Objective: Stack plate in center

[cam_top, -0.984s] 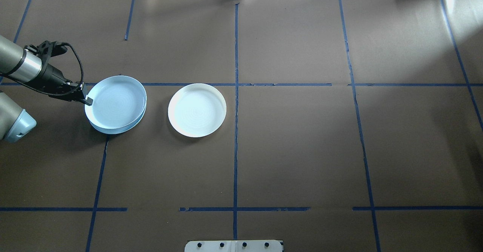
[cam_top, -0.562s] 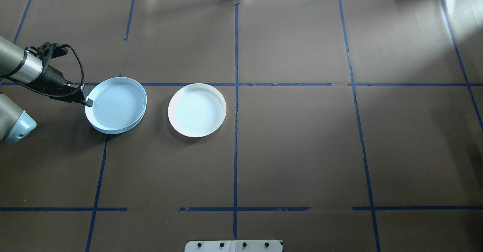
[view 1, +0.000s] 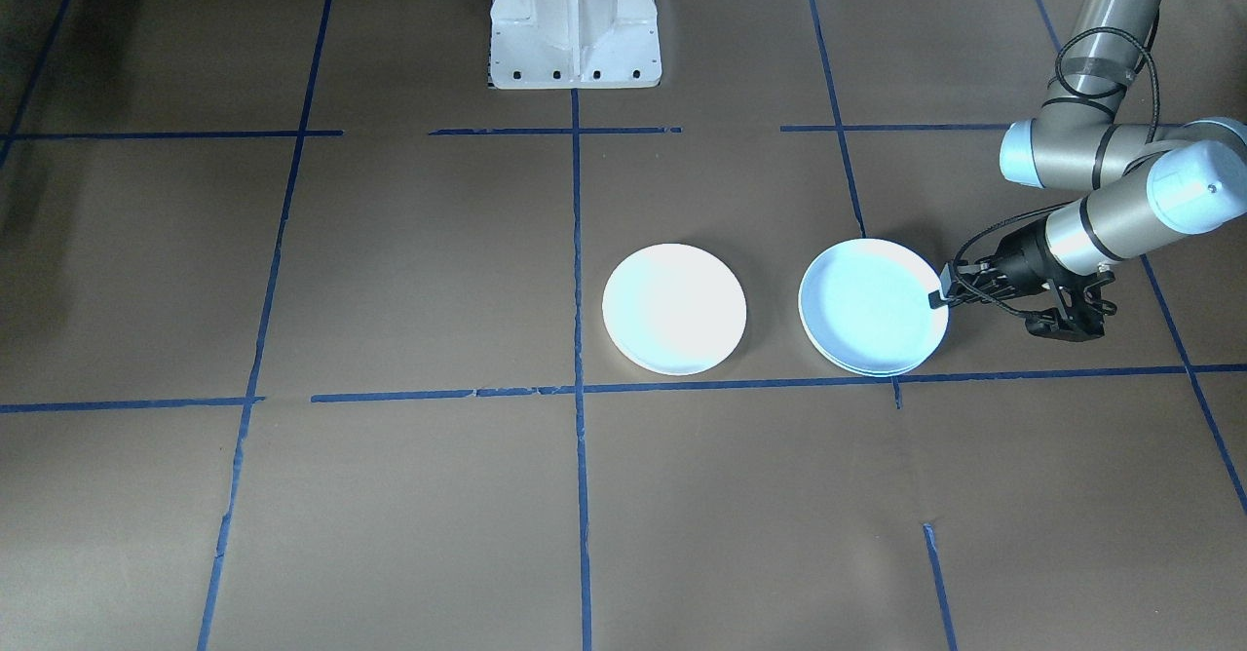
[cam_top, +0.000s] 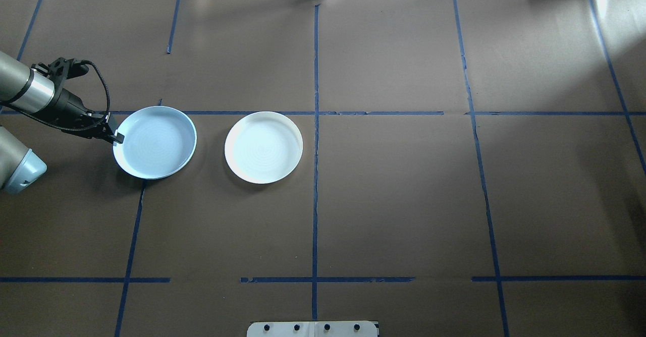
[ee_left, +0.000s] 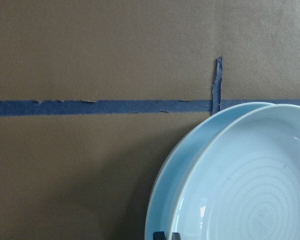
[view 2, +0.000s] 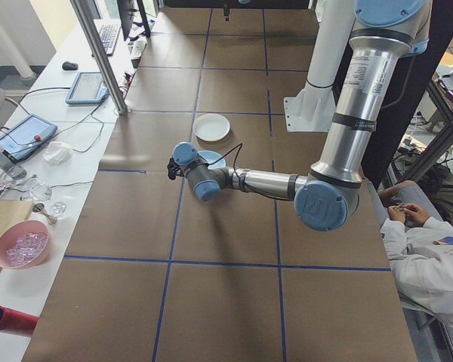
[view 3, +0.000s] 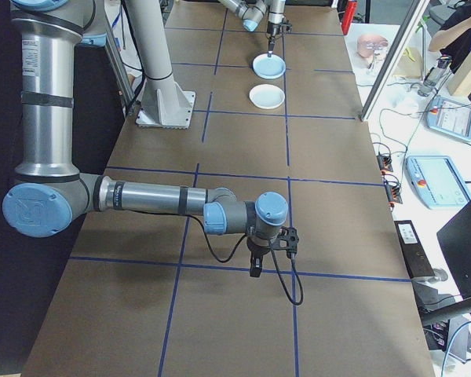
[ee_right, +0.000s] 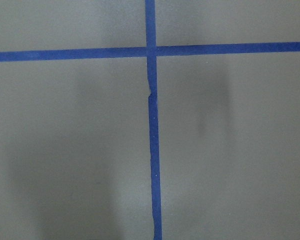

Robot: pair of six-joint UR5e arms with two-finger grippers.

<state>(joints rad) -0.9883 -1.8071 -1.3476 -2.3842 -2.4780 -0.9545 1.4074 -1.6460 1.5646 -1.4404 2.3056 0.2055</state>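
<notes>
Two light-blue plates lie one on the other left of centre. My left gripper is shut on the left rim of the upper blue plate, which almost covers the lower one. The lower blue plate peeks out as a crescent in the left wrist view and along the near edge in the front-facing view. A white plate sits alone just left of the table's centre line. My right gripper hangs over bare table far from the plates; I cannot tell whether it is open or shut.
Blue tape lines divide the brown table into squares. The robot's white base stands at the near edge. A side bench holds tablets, a pink bowl and cables. A person sits beside the table.
The held blue plate has shifted down in the overhead view and now nearly covers the plate under it, whose edge showed before. The left wrist has drawn back slightly.
</notes>
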